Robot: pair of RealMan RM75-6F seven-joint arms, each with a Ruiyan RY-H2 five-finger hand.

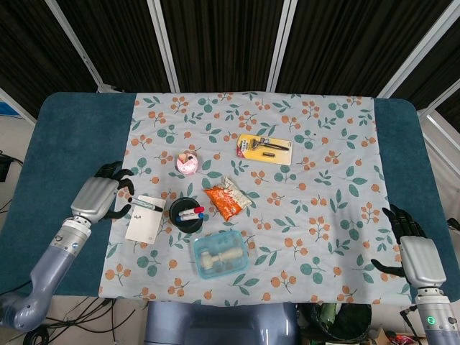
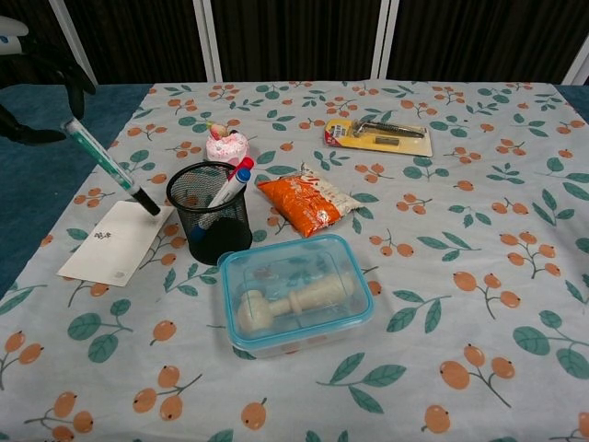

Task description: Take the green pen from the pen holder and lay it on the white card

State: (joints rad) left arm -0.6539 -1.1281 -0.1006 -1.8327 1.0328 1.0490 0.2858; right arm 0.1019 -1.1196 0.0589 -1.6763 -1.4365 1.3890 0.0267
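My left hand [image 1: 99, 198] [image 2: 37, 87] holds the green pen [image 1: 144, 205] [image 2: 109, 168] by its upper end. The pen slants down to the right, its black tip just above the top edge of the white card [image 1: 144, 221] [image 2: 115, 243]. The black mesh pen holder [image 1: 186, 214] [image 2: 210, 214] stands right of the card with a red and a blue pen still in it. My right hand [image 1: 413, 250] hovers at the table's near right edge, fingers spread, holding nothing.
Around the holder lie a pink cupcake-like item [image 1: 188, 162], an orange snack packet [image 1: 228, 199], a clear lidded box [image 1: 221, 254] and a yellow carded razor [image 1: 265, 149]. The flowered cloth [image 1: 323, 180] covers the table's middle; teal table [image 1: 65, 136] borders it.
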